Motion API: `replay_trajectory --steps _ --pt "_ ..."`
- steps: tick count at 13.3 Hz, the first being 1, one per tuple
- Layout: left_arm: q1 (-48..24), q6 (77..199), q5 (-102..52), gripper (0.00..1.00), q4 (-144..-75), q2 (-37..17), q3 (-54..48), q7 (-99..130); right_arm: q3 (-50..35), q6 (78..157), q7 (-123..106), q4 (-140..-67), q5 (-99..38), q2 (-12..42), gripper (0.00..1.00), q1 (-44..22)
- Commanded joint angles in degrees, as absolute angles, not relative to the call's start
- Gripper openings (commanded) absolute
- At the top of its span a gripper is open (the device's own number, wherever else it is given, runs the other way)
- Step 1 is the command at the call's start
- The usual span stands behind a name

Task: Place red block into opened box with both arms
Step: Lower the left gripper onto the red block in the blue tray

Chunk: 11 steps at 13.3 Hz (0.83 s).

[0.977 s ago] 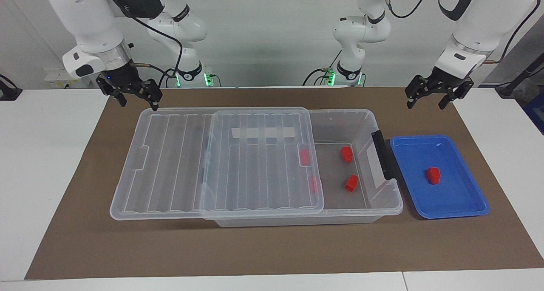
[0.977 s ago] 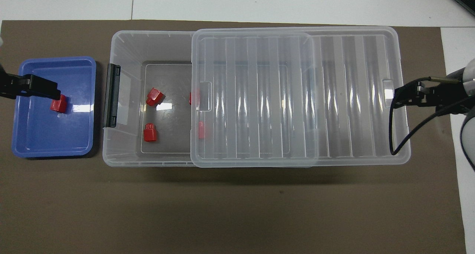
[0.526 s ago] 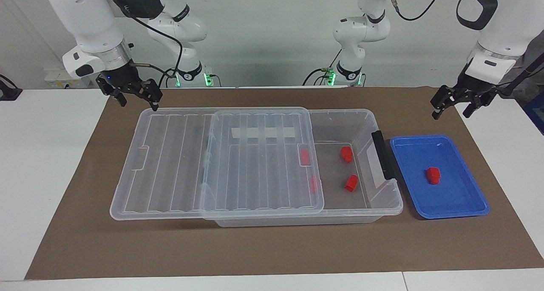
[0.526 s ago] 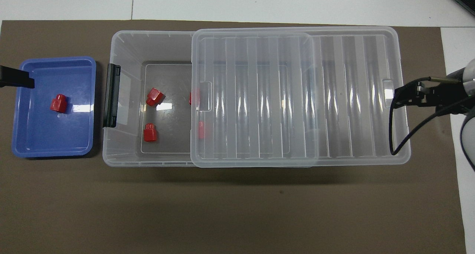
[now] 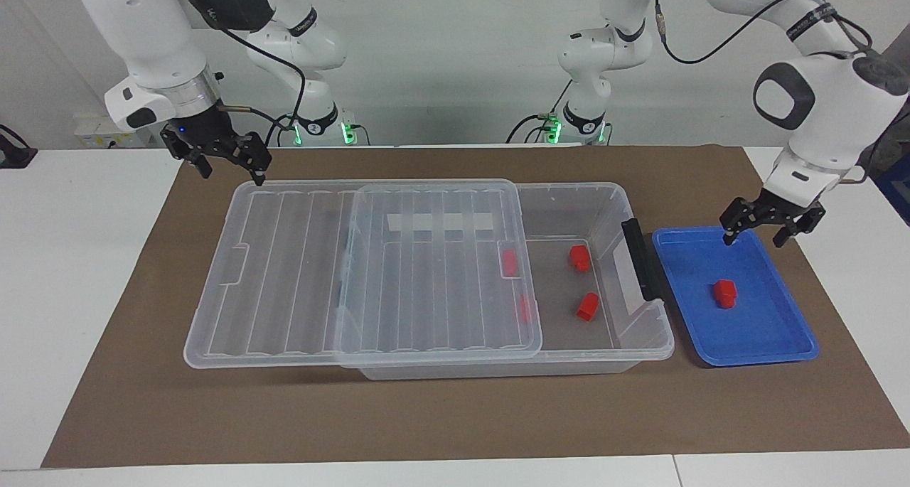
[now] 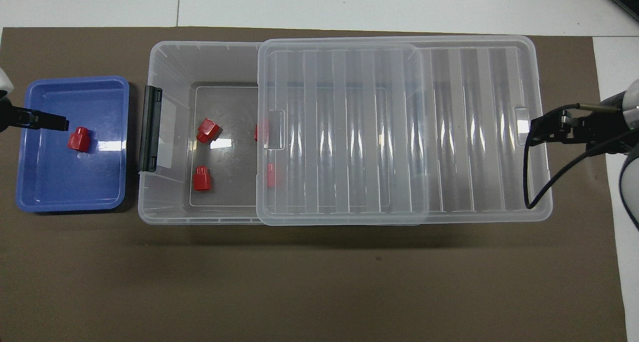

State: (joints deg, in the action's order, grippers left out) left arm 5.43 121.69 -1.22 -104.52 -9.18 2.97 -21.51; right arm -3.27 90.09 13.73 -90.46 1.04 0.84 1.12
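One red block (image 5: 725, 293) (image 6: 79, 139) lies in the blue tray (image 5: 782, 330) (image 6: 45, 192). My left gripper (image 5: 752, 242) (image 6: 50, 121) hangs open and empty just over the tray's edge nearer the robots, close to that block but apart from it. The clear box (image 5: 643, 348) (image 6: 164, 57) stands mid-table, its ribbed lid (image 5: 298, 274) (image 6: 449, 132) slid toward the right arm's end, so the tray-side part is uncovered. My right gripper (image 5: 233, 177) (image 6: 536, 132) waits open over that end of the lid.
Two red blocks (image 5: 580, 257) (image 5: 587, 306) lie on the box's uncovered floor, and two more (image 5: 510, 261) (image 5: 525, 308) show through the lid's edge. A dark grey latch (image 5: 640, 259) stands on the box's end wall beside the tray. A brown mat (image 5: 455, 416) covers the table.
My left gripper has come down to the tray's edge near the red block. The right arm, the lid and the blocks have not moved.
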Motion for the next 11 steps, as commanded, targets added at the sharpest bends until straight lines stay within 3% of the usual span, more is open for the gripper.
replay_trajectory --steps 1,6,11 --pt "5.4 125.2 -1.5 1.00 -107.7 -9.7 2.6 -24.1 -3.5 90.4 14.1 -91.9 0.2 -0.4 1.00 1.6" --pt "8.2 131.4 -2.0 1.00 -103.4 -20.7 2.5 -30.0 -3.5 90.4 14.1 -91.9 0.2 -0.4 1.00 1.6" --pt "8.4 132.8 -2.4 1.00 -102.3 -23.1 2.5 -32.7 -3.5 90.4 14.1 -91.9 0.2 -0.4 1.00 1.6"
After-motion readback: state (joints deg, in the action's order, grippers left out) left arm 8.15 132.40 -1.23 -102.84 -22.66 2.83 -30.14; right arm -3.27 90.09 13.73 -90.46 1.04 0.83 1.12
